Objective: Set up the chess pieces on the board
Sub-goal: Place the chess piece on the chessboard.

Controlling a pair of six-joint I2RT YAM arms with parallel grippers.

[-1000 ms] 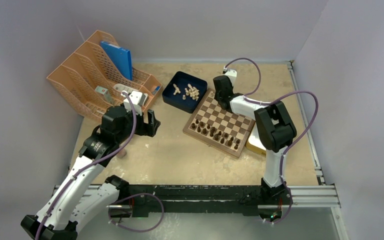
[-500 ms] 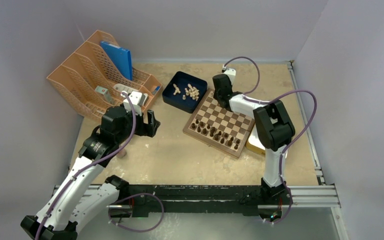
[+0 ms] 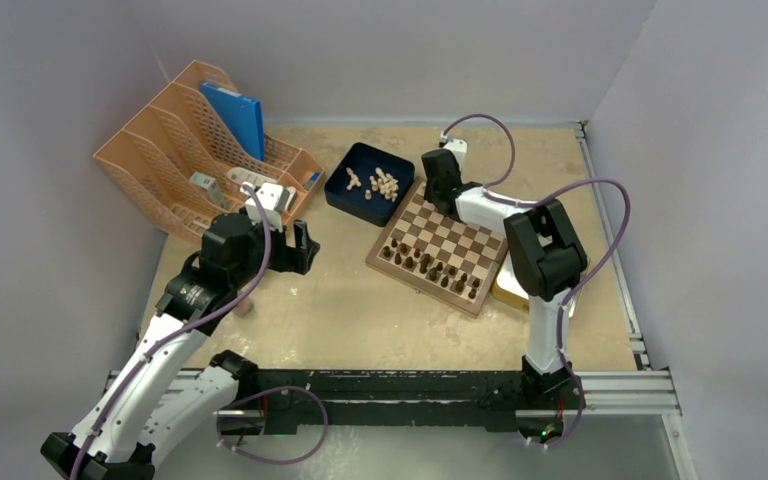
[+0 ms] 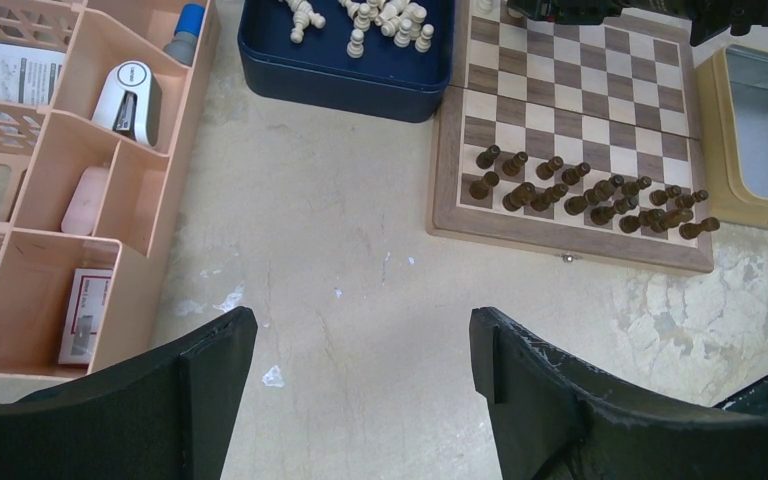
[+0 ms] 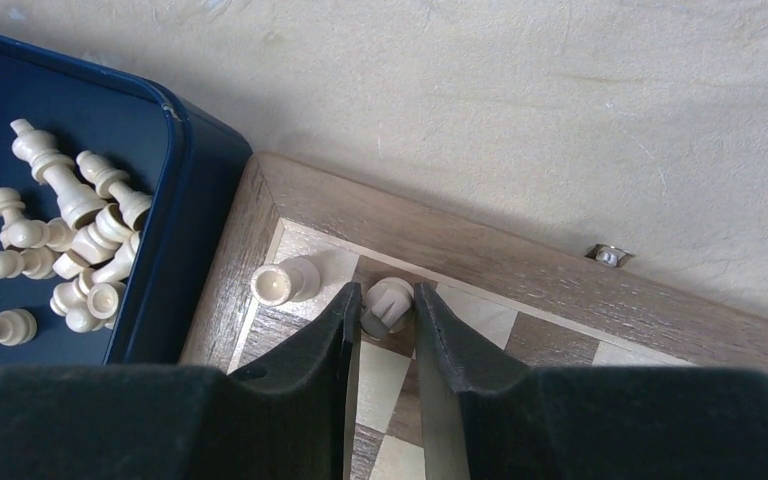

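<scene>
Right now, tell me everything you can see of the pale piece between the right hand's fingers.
The pale piece is small, cream, smooth turned wood by its look; its type is unclear from here. It sits on a dark square in the edge row of the board, beside the corner square, where a second cream piece stands apart from it. The right hand straddles it, black fingers close on both sides; whether they press it is unclear.

White arm links (image 3: 150,375), black joints (image 3: 545,250), purple looping cables (image 3: 626,212), black left claw (image 4: 360,322)
</scene>
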